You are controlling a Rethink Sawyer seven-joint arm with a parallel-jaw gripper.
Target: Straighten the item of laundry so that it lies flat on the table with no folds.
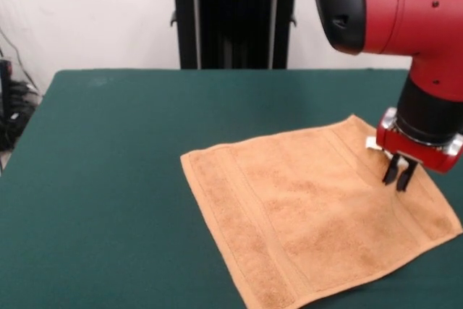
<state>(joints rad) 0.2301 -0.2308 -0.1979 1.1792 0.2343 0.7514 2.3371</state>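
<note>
Towel looks basically flat on the table already. Pincer, lower right, fingers nearly closed, gripping nothing, just above it. Probably just needs to back off.

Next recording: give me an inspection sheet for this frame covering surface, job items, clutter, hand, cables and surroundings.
Surface: dark green table, nothing lying on it but the towel.
Job items: orange-tan towel spread open at the picture's right, band stripes visible, no obvious folds; its near corner runs out of frame.
Clutter: nothing seen.
Hand: hand on the red arm, fingers close together over the towel near its far right edge; contact with the cloth unclear.
Cables: dark cables beside the table at the picture's left.
Surroundings: black pedestal, white wall.
</note>
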